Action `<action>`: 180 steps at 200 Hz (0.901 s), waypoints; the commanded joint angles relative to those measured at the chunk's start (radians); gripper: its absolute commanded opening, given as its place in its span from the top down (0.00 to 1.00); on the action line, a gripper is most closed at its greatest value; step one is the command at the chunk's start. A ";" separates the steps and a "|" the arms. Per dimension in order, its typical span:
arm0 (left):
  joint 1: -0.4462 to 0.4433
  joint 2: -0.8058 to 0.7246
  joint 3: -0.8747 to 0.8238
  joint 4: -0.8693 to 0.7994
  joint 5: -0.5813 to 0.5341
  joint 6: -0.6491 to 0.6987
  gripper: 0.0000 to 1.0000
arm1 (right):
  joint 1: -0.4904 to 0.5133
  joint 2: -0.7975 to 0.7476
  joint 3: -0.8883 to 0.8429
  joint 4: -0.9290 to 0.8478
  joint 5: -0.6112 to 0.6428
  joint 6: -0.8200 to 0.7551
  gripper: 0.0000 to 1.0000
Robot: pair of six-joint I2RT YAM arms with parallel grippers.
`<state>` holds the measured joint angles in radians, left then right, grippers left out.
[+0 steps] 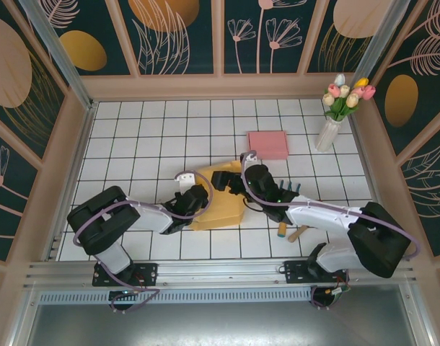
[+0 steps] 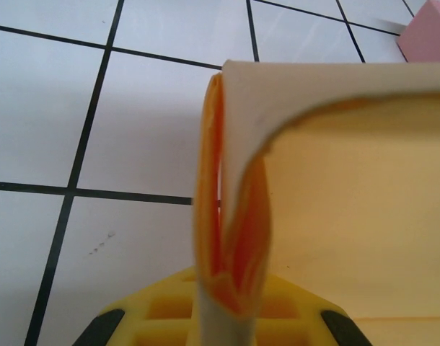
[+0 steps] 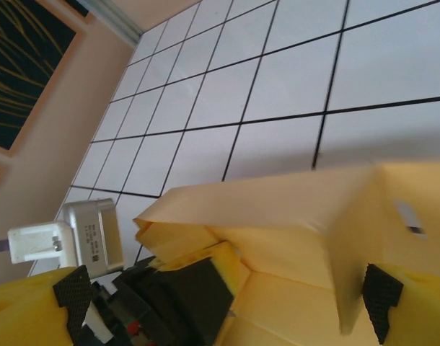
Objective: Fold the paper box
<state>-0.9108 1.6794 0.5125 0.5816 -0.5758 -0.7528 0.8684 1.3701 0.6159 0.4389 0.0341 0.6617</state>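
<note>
Yellow paper box (image 1: 220,213) mid-table, your left gripper (image 1: 197,200) pinched shut on its doubled flap (image 2: 231,238), plain from the left wrist, your right gripper (image 1: 226,180) spread wide over the far corner, pink block (image 1: 268,144), tulip vase (image 1: 328,133) beyond.

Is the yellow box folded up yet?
Partly: the paper box has a flap pinched upright in the left gripper, its base spread flat.

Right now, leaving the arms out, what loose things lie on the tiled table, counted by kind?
Paper box: 1
Pink block: 1
Vase of tulips: 1
Small tan pieces, too small to identify: 2
Total: at least 5
</note>
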 commanded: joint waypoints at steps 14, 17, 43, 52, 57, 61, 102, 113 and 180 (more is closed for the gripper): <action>-0.011 0.022 -0.006 -0.034 0.043 0.017 0.98 | 0.024 0.035 0.033 0.115 -0.044 0.000 0.02; -0.012 0.021 -0.007 -0.035 0.041 0.018 0.98 | 0.023 0.034 0.033 0.113 -0.039 0.000 0.02; -0.012 0.010 -0.011 -0.062 -0.004 0.000 0.98 | 0.029 0.008 0.016 0.066 0.022 -0.015 0.01; -0.012 0.007 -0.008 -0.078 -0.021 -0.007 0.98 | 0.032 -0.006 0.007 0.044 0.044 -0.020 0.01; -0.013 0.007 -0.007 -0.086 -0.031 -0.011 0.98 | 0.033 -0.017 -0.001 0.030 0.057 -0.020 0.01; -0.012 0.006 -0.008 -0.091 -0.036 -0.013 0.98 | 0.033 -0.027 -0.007 0.018 0.069 -0.020 0.01; -0.013 -0.001 -0.011 -0.095 -0.052 -0.009 0.98 | 0.034 -0.110 -0.088 -0.089 0.205 -0.029 0.01; -0.012 0.003 -0.008 -0.094 -0.054 -0.008 0.98 | 0.033 -0.132 -0.105 -0.112 0.243 -0.034 0.01; -0.013 -0.009 -0.016 -0.081 -0.043 -0.019 0.98 | 0.008 -0.146 -0.153 -0.183 0.322 -0.036 0.01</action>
<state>-0.9188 1.6802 0.5125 0.5716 -0.6140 -0.7616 0.8906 1.2449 0.4923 0.2726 0.3134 0.6342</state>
